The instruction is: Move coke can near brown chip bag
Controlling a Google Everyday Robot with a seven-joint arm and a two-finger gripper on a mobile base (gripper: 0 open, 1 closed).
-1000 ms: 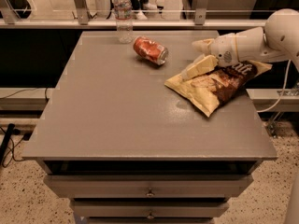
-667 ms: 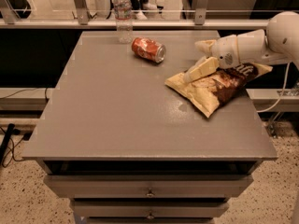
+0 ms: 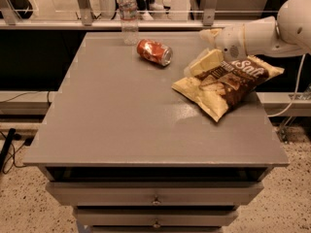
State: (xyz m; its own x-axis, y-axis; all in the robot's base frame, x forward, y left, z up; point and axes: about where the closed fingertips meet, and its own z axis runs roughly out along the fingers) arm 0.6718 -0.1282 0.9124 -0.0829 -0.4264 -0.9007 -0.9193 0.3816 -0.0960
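The coke can (image 3: 154,52) lies on its side on the grey table (image 3: 121,115), at the back middle, silver top facing right. The brown chip bag (image 3: 227,84) lies flat to its right, about a can's length away. My white arm (image 3: 265,33) reaches in from the right, above the far end of the bag. My gripper (image 3: 210,35) points left, to the right of the can and apart from it, holding nothing.
A clear plastic water bottle (image 3: 128,14) stands upright at the table's back edge, just behind and left of the can. A rail (image 3: 97,23) runs behind the table. Drawers (image 3: 155,194) sit below the front edge.
The arm and gripper have shifted slightly left, towards the can. The can, bag and bottle have not moved.
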